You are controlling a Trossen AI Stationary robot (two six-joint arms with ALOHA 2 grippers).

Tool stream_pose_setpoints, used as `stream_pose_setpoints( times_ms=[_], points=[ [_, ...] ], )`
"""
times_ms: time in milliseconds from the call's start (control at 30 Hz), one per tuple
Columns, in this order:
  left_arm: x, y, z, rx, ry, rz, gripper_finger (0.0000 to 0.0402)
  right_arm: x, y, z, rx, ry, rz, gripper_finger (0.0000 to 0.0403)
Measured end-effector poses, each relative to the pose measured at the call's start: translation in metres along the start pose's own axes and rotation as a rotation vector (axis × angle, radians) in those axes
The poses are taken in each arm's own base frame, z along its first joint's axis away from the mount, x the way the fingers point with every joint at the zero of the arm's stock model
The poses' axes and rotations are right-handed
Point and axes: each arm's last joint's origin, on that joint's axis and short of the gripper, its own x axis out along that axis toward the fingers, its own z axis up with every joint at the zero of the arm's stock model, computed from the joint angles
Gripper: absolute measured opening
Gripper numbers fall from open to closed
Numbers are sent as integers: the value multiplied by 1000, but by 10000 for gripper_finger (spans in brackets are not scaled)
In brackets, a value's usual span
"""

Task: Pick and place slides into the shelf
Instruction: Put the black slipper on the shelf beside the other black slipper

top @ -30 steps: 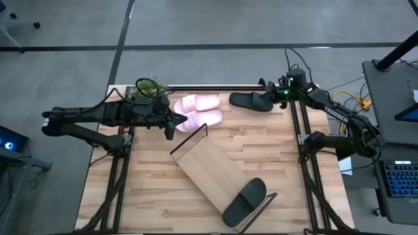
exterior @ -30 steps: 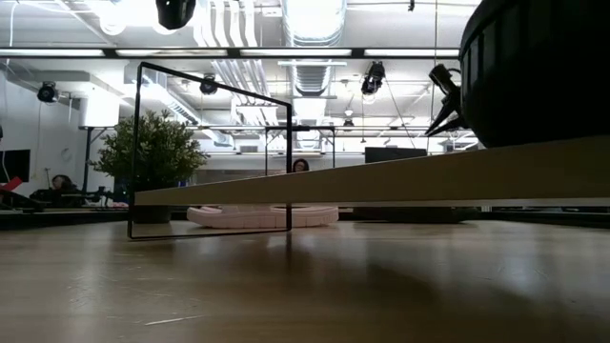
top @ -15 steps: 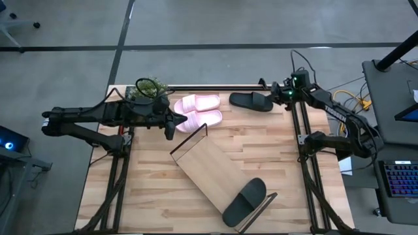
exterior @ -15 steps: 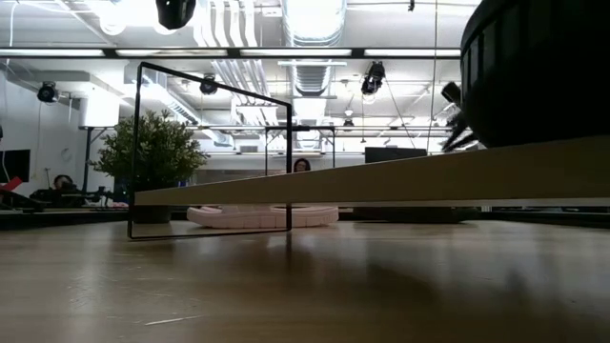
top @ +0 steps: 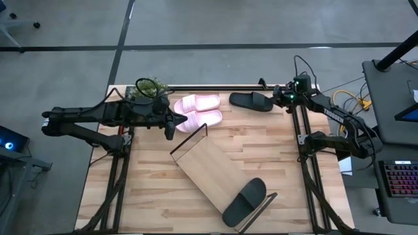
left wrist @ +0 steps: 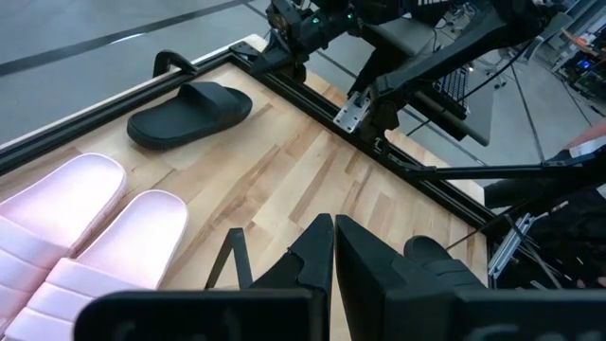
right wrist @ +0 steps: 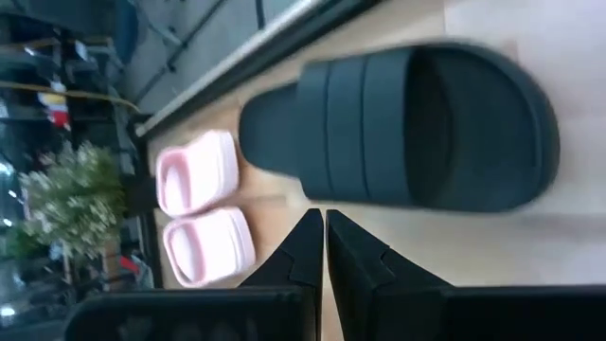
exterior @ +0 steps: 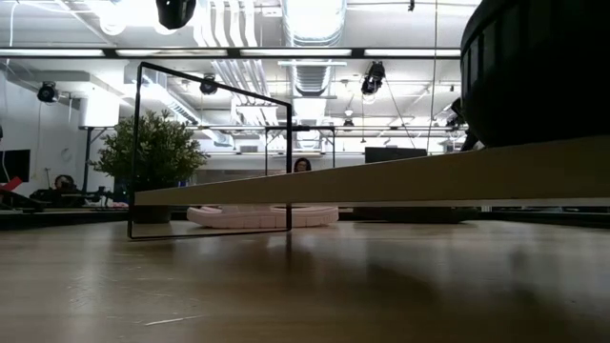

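Over at the far edge of your bench (top: pixel 150 196), the right gripper (top: pixel 277 96) sits just beside the toe of a black slide (top: pixel 251 101), fingers (right wrist: pixel 305 248) pressed together and holding nothing. Your left gripper (top: pixel 180 119) hangs right next to the pink slides (top: pixel 199 110), fingers (left wrist: pixel 317 254) pressed together too, nothing in them. That pale pink pair lies side by side near the little potted plant (top: pixel 149 89). The shelf (top: pixel 209 173) lies diagonally across the middle of the bench, and you've already got the other black slide (top: pixel 245 201) on its near end, by the wire frame.
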Motion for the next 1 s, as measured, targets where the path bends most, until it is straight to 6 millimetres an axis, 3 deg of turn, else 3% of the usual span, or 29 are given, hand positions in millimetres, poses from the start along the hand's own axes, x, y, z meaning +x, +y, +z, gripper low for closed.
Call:
stream_pose_setpoints(
  times_ms=[300,733,1000],
  points=[
    [0,0,0,-3,-1,-1,0,9,-16,0,28,13,-46,8],
    [0,0,0,-26,-1,-2,0,16,-21,-1,-3,56,-34,10],
    [0,0,0,-27,-2,-2,0,17,-24,-1,-3,49,-44,67]
  ],
)
